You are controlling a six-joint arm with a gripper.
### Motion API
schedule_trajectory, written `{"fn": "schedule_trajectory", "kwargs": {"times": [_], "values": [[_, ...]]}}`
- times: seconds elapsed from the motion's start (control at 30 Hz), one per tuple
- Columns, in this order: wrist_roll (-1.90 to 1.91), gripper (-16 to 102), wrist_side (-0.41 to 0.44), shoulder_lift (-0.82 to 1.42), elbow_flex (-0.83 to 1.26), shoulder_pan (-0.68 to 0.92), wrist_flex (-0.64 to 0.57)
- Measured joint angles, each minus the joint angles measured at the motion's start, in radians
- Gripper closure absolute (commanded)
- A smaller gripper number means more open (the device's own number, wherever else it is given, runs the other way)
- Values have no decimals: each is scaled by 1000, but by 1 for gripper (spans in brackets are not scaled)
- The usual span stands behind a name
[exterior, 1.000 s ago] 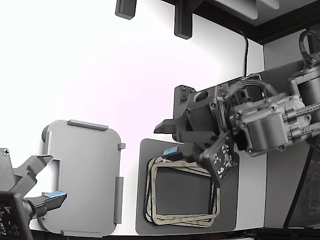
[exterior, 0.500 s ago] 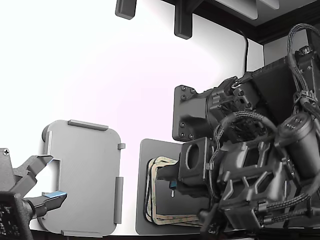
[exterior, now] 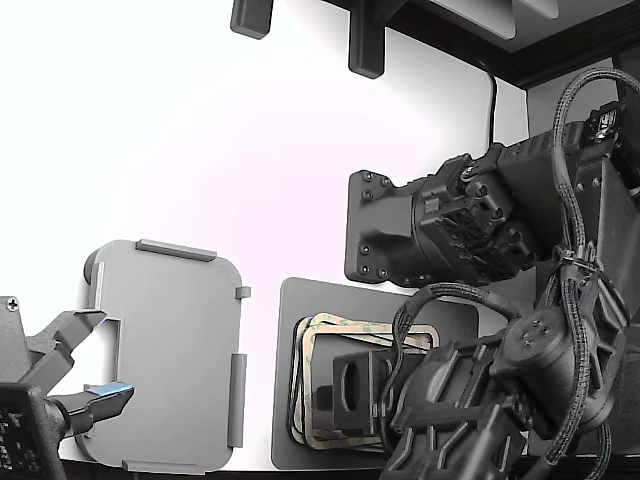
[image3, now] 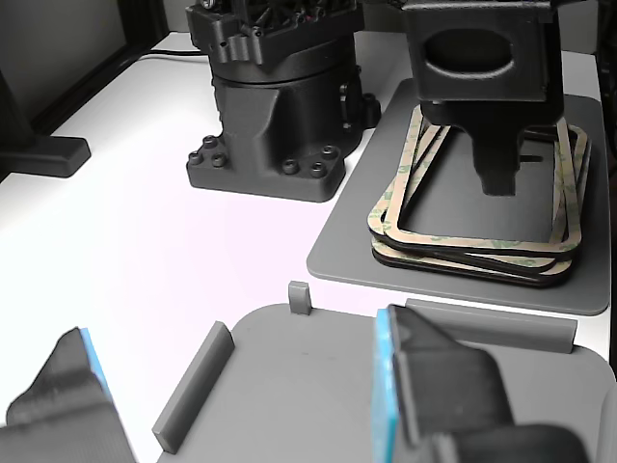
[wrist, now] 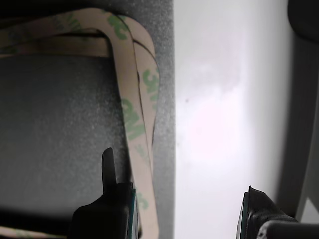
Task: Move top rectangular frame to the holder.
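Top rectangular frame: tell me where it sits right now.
The top rectangular frame lies on the stack of frames on the dark grey mat, under the tool; in the exterior view it lies right of the holder.

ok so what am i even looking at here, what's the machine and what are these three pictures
It is a robot arm with jaws for gripping. The exterior view looks down on the white table. The wrist view rides on the arm, just above the work. The other view looks across from a second gripper, which sits by the light grey holder. On a dark mat lies a stack of thin tan frames; the top rectangular frame is uppermost. The arm's gripper hangs over the stack's edge, jaws apart, one tip inside the frame and one outside it. Nothing is held yet.
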Motion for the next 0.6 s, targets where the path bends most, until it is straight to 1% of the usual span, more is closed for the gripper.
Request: {"fn": "schedule_trajectory", "kwargs": {"times": [0.17, 0.3, 0.5, 0.6], "values": [[-40, 1, -8, -77, -15, 20, -41], [-46, 0, -2, -114, -23, 37, -48], [-40, 3, -3, -138, 3, 49, -86], [-38, 7, -5, -138, 23, 51, -97]]}}
